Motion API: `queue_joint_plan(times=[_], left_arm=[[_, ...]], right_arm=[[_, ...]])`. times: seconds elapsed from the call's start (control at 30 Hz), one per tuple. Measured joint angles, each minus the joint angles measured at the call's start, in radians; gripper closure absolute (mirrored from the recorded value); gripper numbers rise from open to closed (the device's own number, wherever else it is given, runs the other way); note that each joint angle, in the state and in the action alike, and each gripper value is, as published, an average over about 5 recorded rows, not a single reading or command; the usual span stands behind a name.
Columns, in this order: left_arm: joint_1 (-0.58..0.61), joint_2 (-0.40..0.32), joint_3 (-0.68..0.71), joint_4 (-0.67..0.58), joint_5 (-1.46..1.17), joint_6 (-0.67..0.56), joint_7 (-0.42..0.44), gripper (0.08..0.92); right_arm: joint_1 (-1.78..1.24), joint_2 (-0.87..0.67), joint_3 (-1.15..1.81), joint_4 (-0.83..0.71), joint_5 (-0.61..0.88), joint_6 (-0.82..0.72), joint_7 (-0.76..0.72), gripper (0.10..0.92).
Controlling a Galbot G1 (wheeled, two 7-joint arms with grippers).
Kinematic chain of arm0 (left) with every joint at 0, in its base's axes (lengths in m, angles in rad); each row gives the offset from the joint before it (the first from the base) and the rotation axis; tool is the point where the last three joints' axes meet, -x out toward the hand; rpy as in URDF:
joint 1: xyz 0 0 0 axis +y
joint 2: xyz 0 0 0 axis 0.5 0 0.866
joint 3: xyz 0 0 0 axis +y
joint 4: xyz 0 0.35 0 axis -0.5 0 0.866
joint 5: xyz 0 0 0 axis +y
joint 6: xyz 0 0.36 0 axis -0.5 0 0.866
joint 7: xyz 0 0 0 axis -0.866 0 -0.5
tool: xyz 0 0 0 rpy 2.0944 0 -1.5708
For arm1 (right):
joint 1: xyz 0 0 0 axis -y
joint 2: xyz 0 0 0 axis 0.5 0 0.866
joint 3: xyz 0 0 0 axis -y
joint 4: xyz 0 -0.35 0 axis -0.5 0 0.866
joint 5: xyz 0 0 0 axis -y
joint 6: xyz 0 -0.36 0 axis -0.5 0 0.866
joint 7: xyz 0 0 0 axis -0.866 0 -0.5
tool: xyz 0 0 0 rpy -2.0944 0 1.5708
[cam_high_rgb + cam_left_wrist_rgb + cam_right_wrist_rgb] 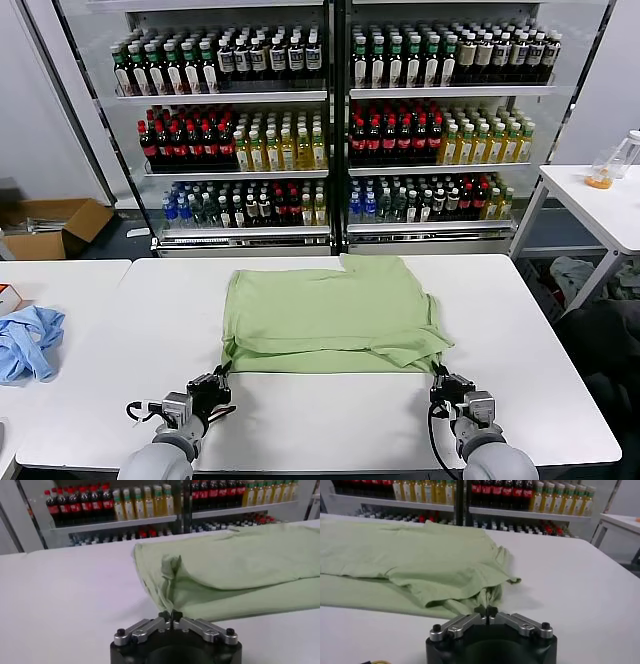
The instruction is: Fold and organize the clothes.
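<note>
One light green T-shirt (330, 318), folded on the white table (540, 380); left claw (215, 381) and right claw (441, 384) each clenched on a near corner. One blue garment (27, 340) lies apart.

T-shirt (330, 318): soft matt cotton-like cloth, light green, creased where I had doubled it.
My left gripper (170, 617): brushed silver metal fingers on a black matt housing, tips pinched on the cloth's corner.
My right gripper (487, 612): the same bare metal and black body, tips closed on the other corner.
Table (330, 420): smooth white top, faintly sheened.
Blue garment (25, 341): thin crumpled cloth.
Box (50, 226): plain brown cardboard.
Bottles (240, 150): glossy.
</note>
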Motion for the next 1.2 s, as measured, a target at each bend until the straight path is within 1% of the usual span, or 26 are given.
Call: queue_joint_plan(times=[0.23, 0.53, 0.87, 0.97, 1.07, 1.2], left_arm=[[0.069, -0.007, -0.022, -0.057, -0.004, -0.001, 0.003, 0.912], [0.19, -0.012, -0.052, -0.172, 0.019, -0.001, -0.001, 0.912], [0.336, -0.002, -0.086, -0.274, 0.042, 0.021, -0.007, 0.912], [0.369, 0.001, -0.092, -0.298, 0.048, 0.03, -0.006, 0.912], [0.394, 0.005, -0.1, -0.321, 0.051, 0.039, -0.007, 0.896], [0.409, 0.013, -0.116, -0.356, 0.048, 0.042, -0.015, 0.803]], right_arm=[[-0.098, -0.013, 0.021, 0.081, -0.032, 0.015, -0.005, 0.92], [-0.261, -0.014, 0.054, 0.187, -0.086, 0.043, -0.008, 0.92], [-0.386, -0.002, 0.072, 0.254, -0.143, 0.042, -0.005, 0.911], [-0.411, -0.001, 0.082, 0.274, -0.16, 0.042, -0.008, 0.861], [-0.424, -0.003, 0.094, 0.296, -0.17, 0.051, -0.01, 0.778], [-0.425, -0.012, 0.118, 0.325, -0.17, 0.073, -0.007, 0.657]])
